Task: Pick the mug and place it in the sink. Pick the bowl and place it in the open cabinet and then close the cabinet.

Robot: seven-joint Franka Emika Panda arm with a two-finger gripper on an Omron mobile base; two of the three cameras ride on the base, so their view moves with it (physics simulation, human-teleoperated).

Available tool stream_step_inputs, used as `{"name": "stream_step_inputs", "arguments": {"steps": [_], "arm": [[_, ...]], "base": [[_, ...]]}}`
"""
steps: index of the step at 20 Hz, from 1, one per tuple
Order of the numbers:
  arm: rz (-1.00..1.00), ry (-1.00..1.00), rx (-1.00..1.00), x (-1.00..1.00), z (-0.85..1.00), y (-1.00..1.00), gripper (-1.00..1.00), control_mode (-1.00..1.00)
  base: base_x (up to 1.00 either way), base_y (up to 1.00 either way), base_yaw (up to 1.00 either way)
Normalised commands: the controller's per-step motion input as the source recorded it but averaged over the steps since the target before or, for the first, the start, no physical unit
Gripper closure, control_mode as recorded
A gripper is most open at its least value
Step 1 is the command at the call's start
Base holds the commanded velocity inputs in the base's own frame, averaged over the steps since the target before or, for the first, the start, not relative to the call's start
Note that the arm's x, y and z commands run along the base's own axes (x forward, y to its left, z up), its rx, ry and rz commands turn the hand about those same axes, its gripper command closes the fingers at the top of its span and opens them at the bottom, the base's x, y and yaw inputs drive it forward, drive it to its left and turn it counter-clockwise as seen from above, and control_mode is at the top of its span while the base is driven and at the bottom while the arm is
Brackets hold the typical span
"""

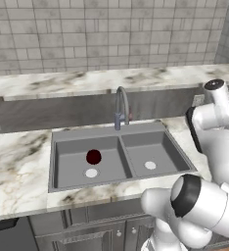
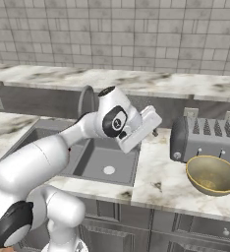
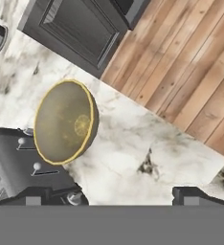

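The dark red mug [image 1: 93, 157] stands in the left basin of the grey sink [image 1: 158, 132], to the left of the curved tap [image 1: 121, 105]. On the marble counter to the right of the sink, the yellowish bowl [image 2: 213, 174] rests in front of the toaster. My gripper [image 3: 123, 196] hovers above the counter between sink and bowl, with the bowl [image 3: 63, 122] right of its fingers. The fingertips [image 3: 195, 194] stand wide apart and open with only bare marble between them. A cabinet door is in view.
A dark grey toaster [image 2: 205, 138] stands against the back ledge beside the bowl. Below the counter edge are a low base cabinet door [image 3: 80, 28] and wooden floor [image 3: 181, 62]. My arm [image 2: 87, 130] reaches across the right basin.
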Motion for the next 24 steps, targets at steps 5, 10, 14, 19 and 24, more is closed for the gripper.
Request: {"name": "stream_step_inputs", "arguments": {"steps": [5,10,14,19,24], "arm": [[-0.12,-0.15,0.0,0.09,-0.27,-0.17,-1.0,-1.0],[-0.24,-0.08,0.0,0.08,-0.27,-0.28,-1.0,-1.0],[-0.24,-0.01,0.0,0.09,-0.23,-0.14,-1.0,-1.0],[-0.04,-0.03,0.0,0.05,-0.25,-0.07,-1.0,-1.0],[0.0,-0.07,0.0,0.09,-0.32,-0.13,-1.0,-1.0]], "base": [[0.0,0.0,0.0],[0.0,0.0,0.0],[0.0,0.0,0.0],[0.0,0.0,0.0],[0.0,0.0,0.0]]}}
